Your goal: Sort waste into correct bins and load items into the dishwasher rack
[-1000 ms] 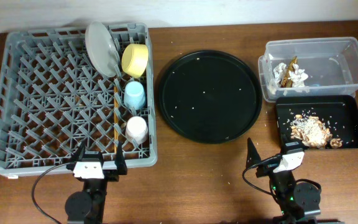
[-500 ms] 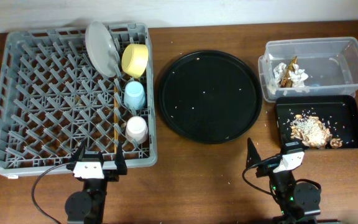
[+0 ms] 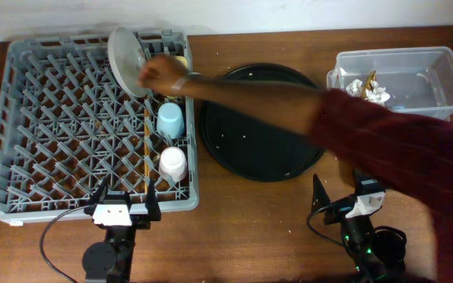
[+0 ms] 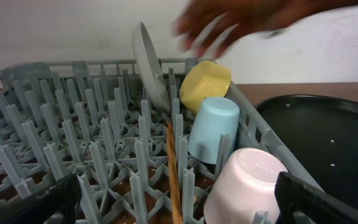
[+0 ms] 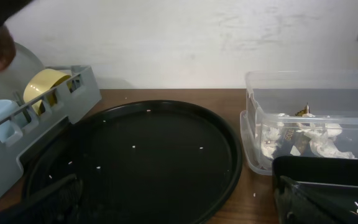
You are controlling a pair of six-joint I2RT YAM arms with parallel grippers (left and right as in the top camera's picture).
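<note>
a person's hand [image 3: 157,75] at the grey plate [image 3: 124,49] (upright in the rack [image 3: 61,134]).

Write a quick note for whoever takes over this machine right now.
Open and empty: left end effector, right end effector, near table edge.
A person's hand is over the rack, at the plate and bowl.
Also racked: blue cup, pink cup, chopsticks.
The tub holds tissue and wrapper; the arm hides most of the black tray.
Left: likely nothing but stray crumbs on the round tray.
</note>
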